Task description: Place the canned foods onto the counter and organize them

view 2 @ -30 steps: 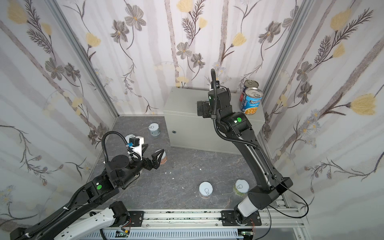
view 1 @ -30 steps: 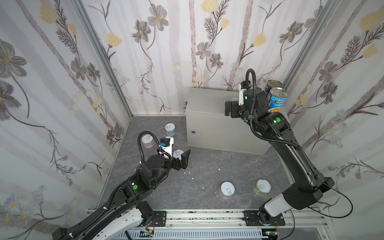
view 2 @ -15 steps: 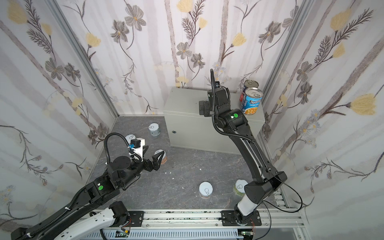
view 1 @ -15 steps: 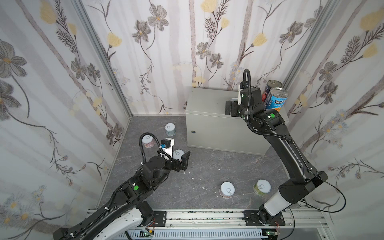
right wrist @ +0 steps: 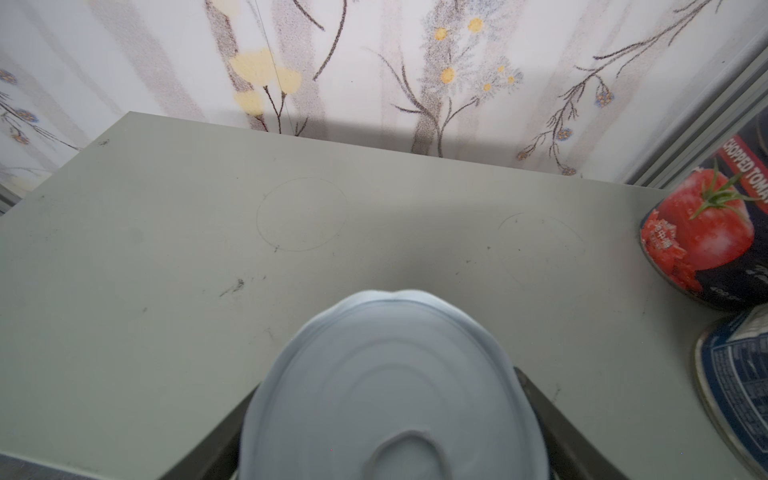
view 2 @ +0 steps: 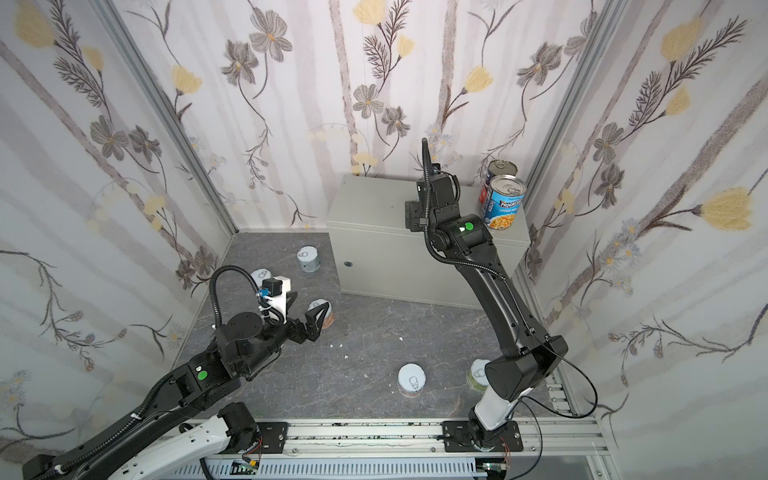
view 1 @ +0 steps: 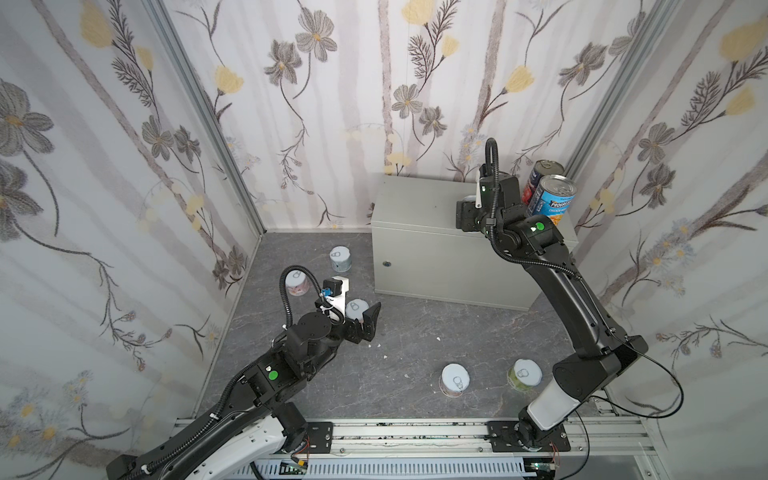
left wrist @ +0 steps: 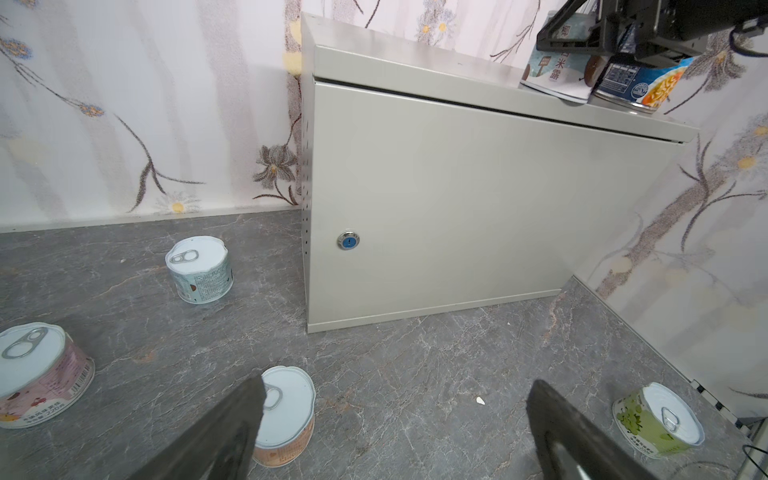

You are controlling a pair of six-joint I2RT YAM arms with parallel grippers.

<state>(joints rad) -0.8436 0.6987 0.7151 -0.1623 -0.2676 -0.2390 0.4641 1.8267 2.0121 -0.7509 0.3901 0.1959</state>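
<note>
Now the right tool [right wrist: 386,424] is carrying the teal-labelled short can [left wrist: 552,62] over the tabletop [left wrist: 415,62], towards the blue soup can [view 1: 555,199], likely to set it down there. The left tool [left wrist: 395,395] is spread by the orange-labelled can [left wrist: 286,415] on the floor [left wrist: 415,353].

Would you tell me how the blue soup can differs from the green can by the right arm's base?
The soup can is tall; the green can is short. The soup can stands on the counter, the green can on the floor. The soup can has a blue label and a bare metal lid; the green can has a pale green label and a white lid. Both stand upright.
</note>
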